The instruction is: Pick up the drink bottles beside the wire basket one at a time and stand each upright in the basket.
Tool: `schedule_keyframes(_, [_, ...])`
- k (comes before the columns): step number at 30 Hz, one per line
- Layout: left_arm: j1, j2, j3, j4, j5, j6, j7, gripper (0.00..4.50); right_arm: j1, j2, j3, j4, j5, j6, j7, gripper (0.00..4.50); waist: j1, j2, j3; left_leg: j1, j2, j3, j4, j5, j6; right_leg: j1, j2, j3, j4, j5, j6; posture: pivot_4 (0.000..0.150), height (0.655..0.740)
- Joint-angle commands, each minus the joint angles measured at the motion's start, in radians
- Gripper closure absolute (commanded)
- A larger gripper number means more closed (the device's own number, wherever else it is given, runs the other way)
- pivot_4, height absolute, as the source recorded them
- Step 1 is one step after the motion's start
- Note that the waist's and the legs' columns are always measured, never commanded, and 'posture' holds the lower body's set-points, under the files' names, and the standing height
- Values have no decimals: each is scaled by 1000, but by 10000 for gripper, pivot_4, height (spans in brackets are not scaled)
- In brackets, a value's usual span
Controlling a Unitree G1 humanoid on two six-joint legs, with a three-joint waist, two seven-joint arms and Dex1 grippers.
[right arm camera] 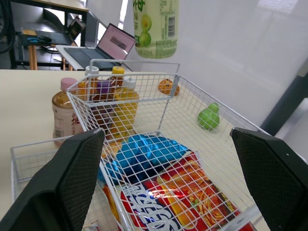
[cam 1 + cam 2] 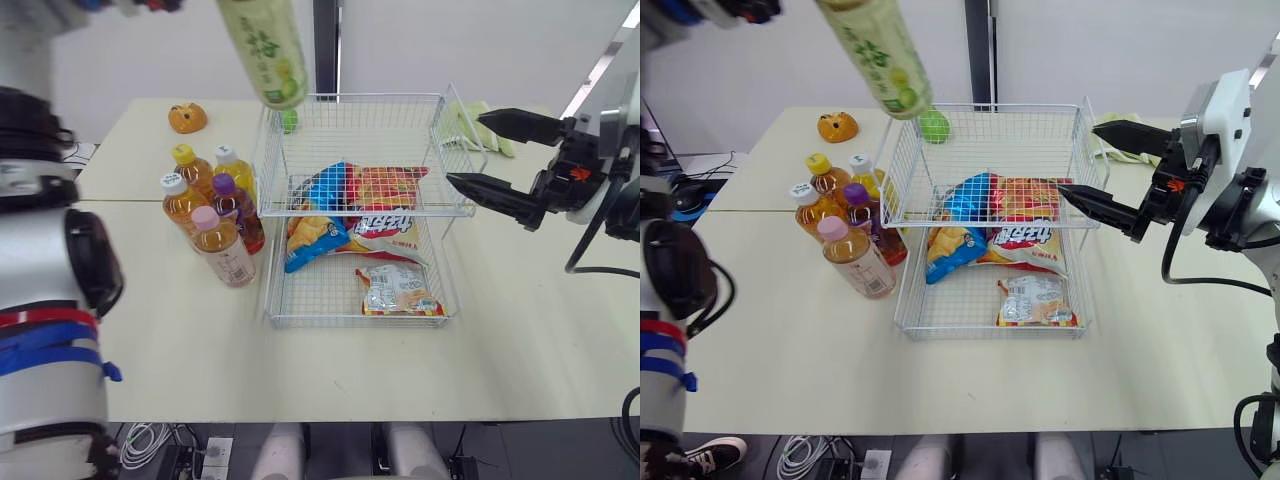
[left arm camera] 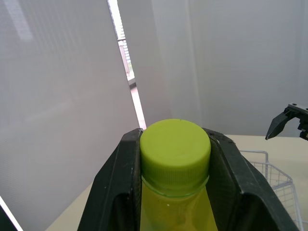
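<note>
A green-tea bottle (image 2: pixel 265 50) with a light-green cap (image 3: pixel 175 151) hangs tilted, high over the back left corner of the white wire basket (image 2: pixel 352 97). My left gripper (image 3: pixel 175 137) is shut on its neck and cap. Several more drink bottles (image 2: pixel 212 208), with yellow, white, purple and pink caps, stand together on the table just left of the basket. My right gripper (image 2: pixel 465 150) is open and empty, hovering at the basket's right rim with its fingers pointing left across it.
Snack bags (image 2: pixel 355 215) lie inside the basket, with one small packet (image 2: pixel 398 290) near its front. A green pear (image 2: pixel 934 126) sits at the back left corner. An orange toy (image 2: pixel 187 117) and a pale green thing (image 2: pixel 468 122) lie on the beige table (image 2: pixel 520 330).
</note>
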Motion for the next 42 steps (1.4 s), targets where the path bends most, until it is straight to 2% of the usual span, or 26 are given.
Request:
schedule_keyframes(1, [-74, -68, 24, 34, 29, -110, 19, 31324, -4, -32, -52, -49, 19, 15, -27, 0, 0, 0, 0, 0, 0, 0, 0, 0, 0, 0, 0, 0, 0, 0, 0, 1500, 7400])
schedule_keyframes(8, [-122, -220, 11, 170, 138, -281, 92, 31324, 7, -47, -78, -77, 49, 50, -69, 0, -5, 0, 1, -1, -1, 0, 0, 0, 0, -1, -1, 0, 0, 0, 0, 1500, 7400])
schedule_keyframes(13, [-153, -344, 12, 291, 212, -423, 215, 31324, 35, -38, -78, -89, 39, 44, -92, 0, -1, -1, 1, -2, -1, 0, 0, 0, 0, -1, -2, 0, 1, 0, 0, 1500, 7400])
schedule_keyframes(18, [-165, -417, 34, 366, 235, -466, 290, 31324, 58, -42, -87, -71, 3, 16, -101, 0, -2, -1, 1, -2, -3, 0, 0, 0, 0, -2, -2, 0, 1, 0, 1, 1500, 7400])
schedule_keyframes(30, [-189, -494, 86, 465, 250, -424, 406, 31324, 88, -44, -113, -86, 20, 15, -108, 0, -1, 0, 1, -2, -5, 0, 0, 0, 0, -2, -2, 0, 1, 0, 1, 1500, 7400])
schedule_keyframes(42, [-198, -531, 69, 487, 316, -449, 435, 31324, 103, -46, -115, -93, 30, 15, -106, 0, -3, 0, 1, -2, -5, 0, 0, 0, 0, -2, -2, 0, 2, 0, 1, 1500, 7400])
